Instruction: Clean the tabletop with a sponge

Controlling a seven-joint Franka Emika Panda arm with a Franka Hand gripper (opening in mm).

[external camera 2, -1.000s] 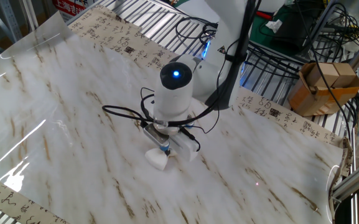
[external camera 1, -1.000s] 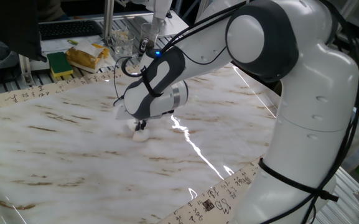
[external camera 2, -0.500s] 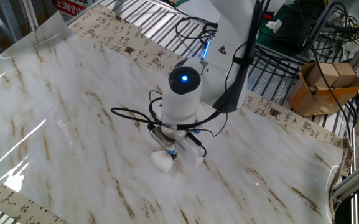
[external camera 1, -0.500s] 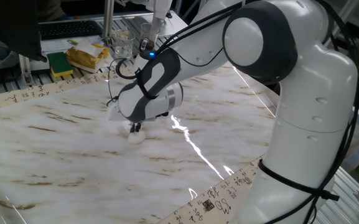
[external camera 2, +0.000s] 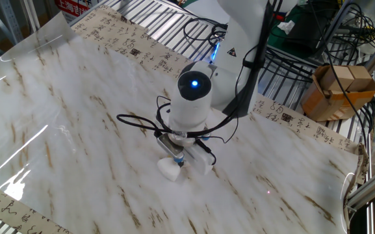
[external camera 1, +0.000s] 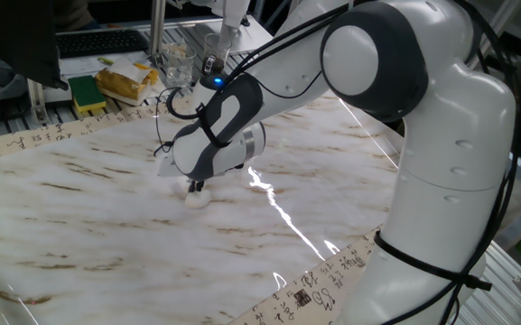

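The tabletop is a glossy white marble-look sheet with brown streaks, edged by a beige band with black characters; it also shows in the other fixed view. The small white sponge lies pressed flat on the sheet near its middle, also seen in the other fixed view. My gripper points straight down and is shut on the sponge's top, holding it against the sheet; it shows from above in the other fixed view.
A green-and-yellow sponge, a yellow bag and a clear glass stand past the sheet's far edge. A cardboard box and cables sit off the sheet. The arm's white base rises at the sheet's right edge.
My gripper slid the sponge a short way across the sheet between one second and half a second ago. Since then it has barely moved.
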